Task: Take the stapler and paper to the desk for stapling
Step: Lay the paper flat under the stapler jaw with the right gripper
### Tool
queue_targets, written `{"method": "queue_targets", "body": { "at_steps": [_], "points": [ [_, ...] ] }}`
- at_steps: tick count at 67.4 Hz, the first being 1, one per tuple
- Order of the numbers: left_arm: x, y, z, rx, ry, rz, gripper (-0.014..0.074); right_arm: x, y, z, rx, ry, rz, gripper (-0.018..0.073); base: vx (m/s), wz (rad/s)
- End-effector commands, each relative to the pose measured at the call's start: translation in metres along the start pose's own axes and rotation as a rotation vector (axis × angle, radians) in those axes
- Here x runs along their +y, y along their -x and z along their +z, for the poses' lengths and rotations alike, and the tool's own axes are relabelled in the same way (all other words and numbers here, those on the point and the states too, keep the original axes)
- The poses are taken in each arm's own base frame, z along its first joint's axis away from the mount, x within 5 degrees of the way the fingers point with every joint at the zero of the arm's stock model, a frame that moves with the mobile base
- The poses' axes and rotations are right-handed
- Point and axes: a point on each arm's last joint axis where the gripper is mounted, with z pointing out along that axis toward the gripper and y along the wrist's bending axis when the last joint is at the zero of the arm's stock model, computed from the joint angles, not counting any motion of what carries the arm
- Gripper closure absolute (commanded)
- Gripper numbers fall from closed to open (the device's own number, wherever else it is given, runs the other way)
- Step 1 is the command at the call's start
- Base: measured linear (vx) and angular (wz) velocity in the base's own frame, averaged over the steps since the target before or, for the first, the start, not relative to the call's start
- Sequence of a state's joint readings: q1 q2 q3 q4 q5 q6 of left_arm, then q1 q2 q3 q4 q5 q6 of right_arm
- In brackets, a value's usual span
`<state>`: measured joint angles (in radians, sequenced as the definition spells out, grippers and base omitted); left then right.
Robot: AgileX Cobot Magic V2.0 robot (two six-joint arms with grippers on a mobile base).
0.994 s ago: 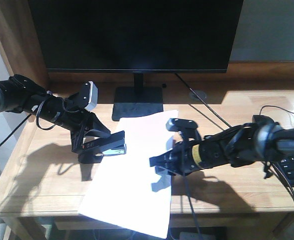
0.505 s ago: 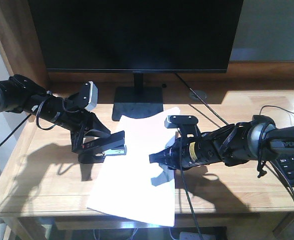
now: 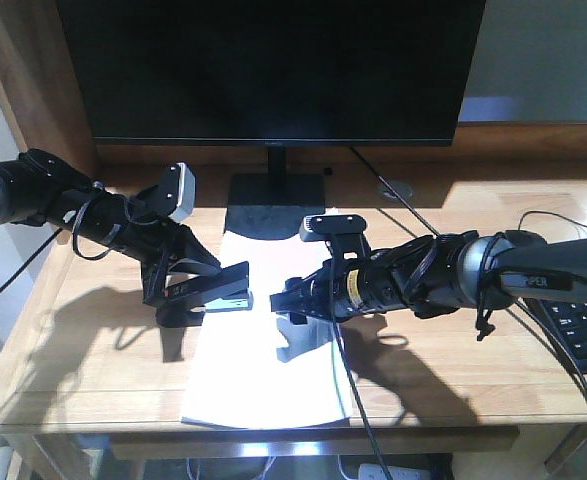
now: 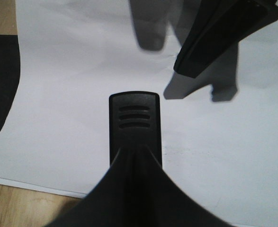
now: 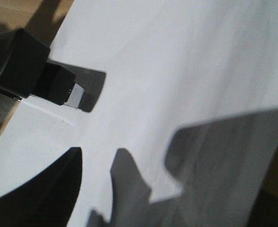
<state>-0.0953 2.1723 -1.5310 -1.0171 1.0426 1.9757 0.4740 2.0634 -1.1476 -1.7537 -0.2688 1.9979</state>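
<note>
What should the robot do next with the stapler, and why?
Probably keep the stapler still at the left edge of the paper, get the sheet set in its mouth, then staple. The left jaws are shut on it, its upper arm is over the sheet and casts a shadow there, and the paper's left edge is already in its mouth.

Matt paper (image 3: 263,370) on pale wood, beside black plastic.
Smooth, flat-white sheet, faintly creased, no gloss. Desk (image 3: 93,350) of light jointed planks with visible grain and a soft satin sheen where lit. Stapler (image 3: 223,288) in matt black plastic, three moulded grooves on top, a glint of bare metal at the tip. Dark, glossy monitor (image 3: 273,70); matt black stand (image 3: 273,205).
</note>
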Motion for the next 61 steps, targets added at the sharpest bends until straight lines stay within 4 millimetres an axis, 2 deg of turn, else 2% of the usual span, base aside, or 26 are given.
{"method": "queue_targets", "body": {
  "at_steps": [1, 15, 28, 44, 61],
  "points": [
    [0.001, 0.031, -0.022, -0.071, 0.047, 0.031, 0.0603, 0.004, 0.021, -0.017, -0.089, -0.046, -0.065, 0.0012, 0.00, 0.00],
    [0.001, 0.031, -0.022, -0.071, 0.047, 0.031, 0.0603, -0.006, 0.028, -0.019, -0.149, -0.164, -0.061, -0.0023, 0.00, 0.00],
    [0.001, 0.031, -0.022, -0.071, 0.047, 0.031, 0.0603, -0.009, 0.040, -0.034, -0.228, -0.249, -0.073, -0.0023, 0.00, 0.00],
    [0.001, 0.031, -0.022, -0.071, 0.047, 0.031, 0.0603, -0.004, 0.055, -0.067, -0.324, -0.325, -0.159, -0.0023, 0.00, 0.00],
    [0.001, 0.031, -0.022, -0.071, 0.047, 0.031, 0.0603, 0.003, 0.053, -0.115, -0.402, -0.383, -0.212, -0.0023, 0.00, 0.00]
  ]
}}
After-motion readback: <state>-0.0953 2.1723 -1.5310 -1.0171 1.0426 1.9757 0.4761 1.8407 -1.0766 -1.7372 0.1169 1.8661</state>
